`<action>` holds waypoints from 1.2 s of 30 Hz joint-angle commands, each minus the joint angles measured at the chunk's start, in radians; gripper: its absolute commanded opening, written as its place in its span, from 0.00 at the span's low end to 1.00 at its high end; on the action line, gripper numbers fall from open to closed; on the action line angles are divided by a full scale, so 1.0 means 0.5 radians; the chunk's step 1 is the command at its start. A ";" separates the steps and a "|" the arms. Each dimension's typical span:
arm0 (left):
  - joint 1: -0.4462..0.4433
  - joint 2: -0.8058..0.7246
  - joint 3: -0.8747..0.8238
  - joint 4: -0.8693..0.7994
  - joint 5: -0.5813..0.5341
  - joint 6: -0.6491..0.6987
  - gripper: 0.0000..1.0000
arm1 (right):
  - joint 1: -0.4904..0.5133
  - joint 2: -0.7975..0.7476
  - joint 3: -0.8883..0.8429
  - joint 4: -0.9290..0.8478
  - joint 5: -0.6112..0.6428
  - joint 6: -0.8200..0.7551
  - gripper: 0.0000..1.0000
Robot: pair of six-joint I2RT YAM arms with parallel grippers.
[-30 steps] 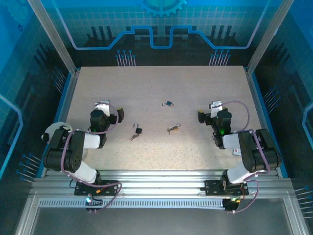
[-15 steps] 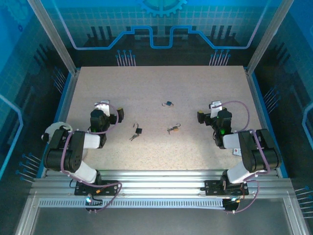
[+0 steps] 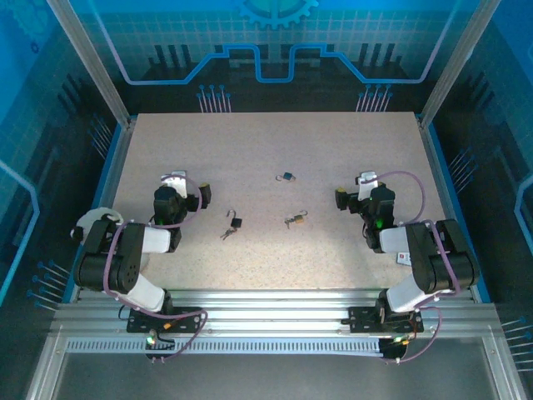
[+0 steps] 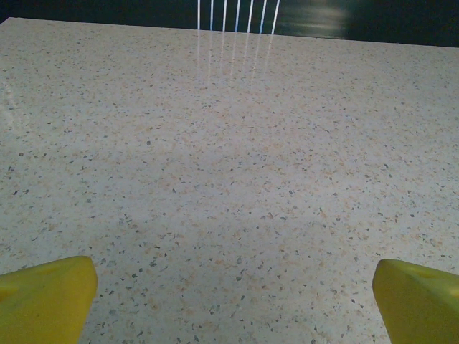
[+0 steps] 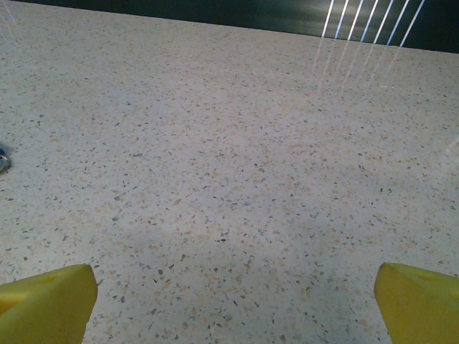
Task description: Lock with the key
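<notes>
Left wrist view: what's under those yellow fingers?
Speckled table shows between the two yellow fingers. The spot right beneath each finger is covered.

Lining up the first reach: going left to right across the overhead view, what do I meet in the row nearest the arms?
In order: left gripper → black padlock → brass padlock → right gripper. The blue padlock farther back overlaps the brass one sideways, so it is left out.

Top view: table [image 3: 266, 150] bright and evenly lit, surround dim and blue-tinted, shadows short and soft. Wrist views: speckle sharp mid-frame, white streaks [image 4: 237, 29] of glare at the table's far edge. Left end effector [image 4: 233, 297] fingertips [image 4: 43, 297] slightly out of focus.
</notes>
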 commanded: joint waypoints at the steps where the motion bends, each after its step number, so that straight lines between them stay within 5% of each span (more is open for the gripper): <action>1: 0.023 0.003 0.011 0.025 0.047 0.052 0.99 | -0.026 -0.011 0.037 0.024 -0.025 -0.002 1.00; 10: 0.023 -0.017 0.007 0.025 -0.033 0.031 0.99 | 0.040 -0.056 -0.002 0.056 0.014 -0.079 1.00; 13: -0.040 -0.229 0.004 -0.136 -0.140 0.080 0.99 | 0.163 -0.184 -0.046 0.066 0.285 -0.137 1.00; 16: -0.224 -0.504 0.095 -0.455 -0.408 0.171 0.99 | 0.367 -0.361 0.128 -0.328 0.470 -0.325 1.00; 18: -0.286 -0.707 0.096 -0.508 -0.554 -0.132 0.99 | 0.526 -0.476 0.257 -0.491 0.662 -0.253 1.00; 21: -0.300 -0.934 0.078 -0.510 -0.555 -0.496 0.99 | 0.542 -0.681 0.450 -0.875 0.460 0.046 1.00; 24: -0.272 -1.215 0.032 -0.778 -0.696 -1.287 0.99 | 0.483 -0.896 0.623 -1.358 0.284 0.588 1.00; 26: -0.213 -1.407 0.011 -1.094 -0.703 -1.768 0.99 | 0.455 -1.002 0.589 -1.323 0.137 0.654 1.00; 30: -0.161 -1.596 0.022 -1.240 -0.476 -1.747 0.99 | 0.466 -1.092 0.533 -1.172 -0.056 0.721 1.00; 36: -0.185 -1.484 0.215 -1.801 -0.187 -1.835 0.99 | 0.645 -1.082 0.708 -1.649 0.125 0.745 1.00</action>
